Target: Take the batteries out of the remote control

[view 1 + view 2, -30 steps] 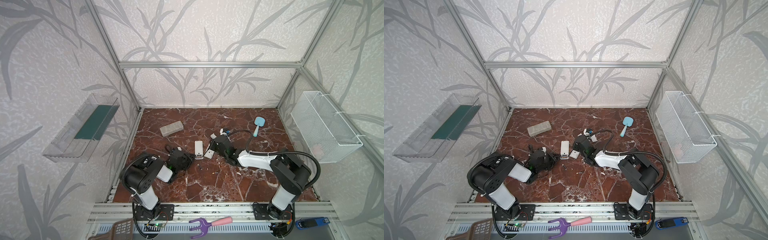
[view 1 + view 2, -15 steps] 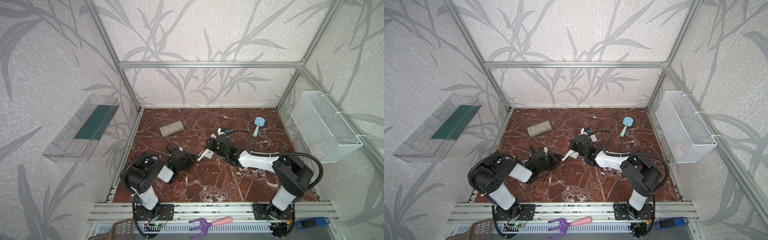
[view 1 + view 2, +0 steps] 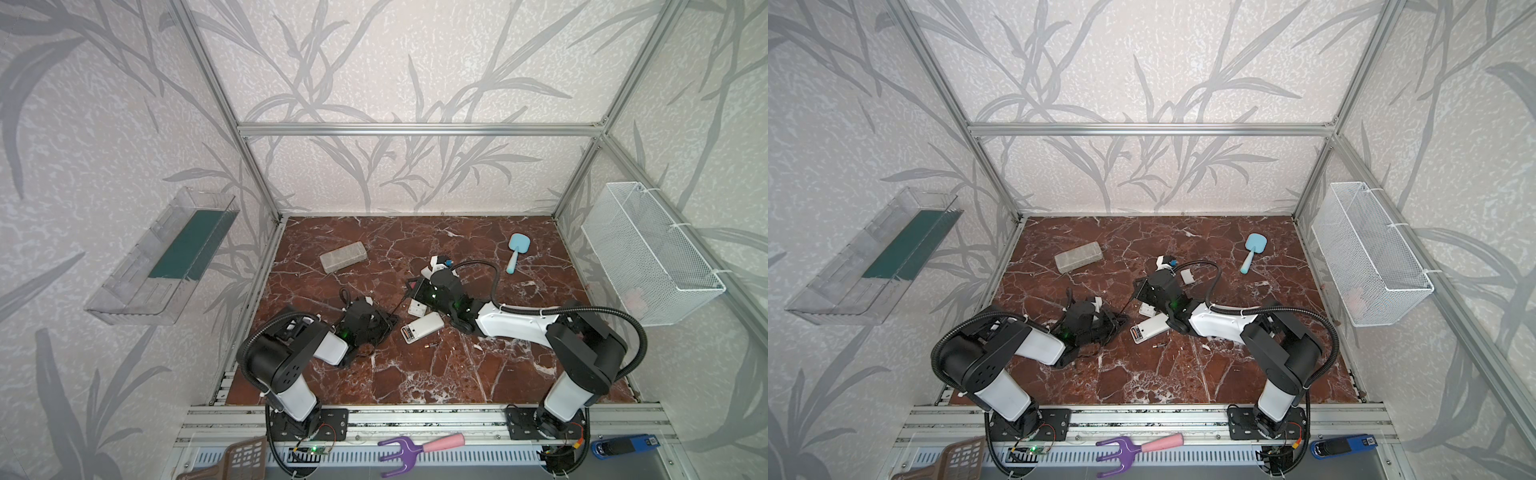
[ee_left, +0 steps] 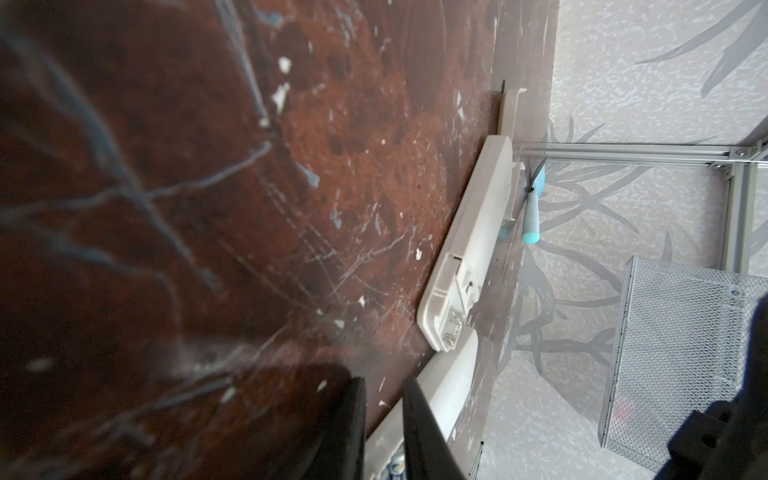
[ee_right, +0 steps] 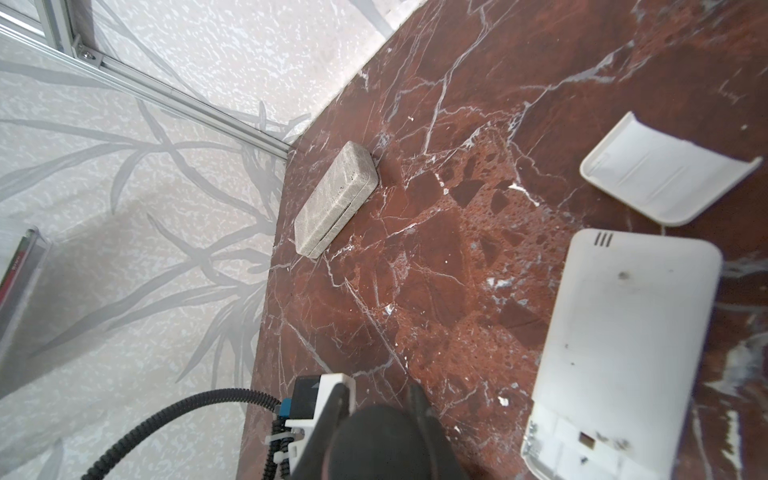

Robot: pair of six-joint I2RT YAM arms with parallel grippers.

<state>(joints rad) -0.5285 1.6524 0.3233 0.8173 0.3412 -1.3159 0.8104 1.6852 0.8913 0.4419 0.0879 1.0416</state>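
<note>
A battery (image 3: 430, 345) lies on the desk (image 3: 415, 376) beside the remote (image 3: 422, 327); left gripper fingers stand slightly parted, empty; right gripper fingers hold a dark tool.

Remote (image 5: 623, 332) w/ matt white plastic shell (scuffed), floor (image 3: 415, 374) glossy marble-look, basket (image 3: 615, 249) metal mesh.

Battery (image 3: 431, 345) beside remote (image 3: 422, 327) too small to detail.
</note>
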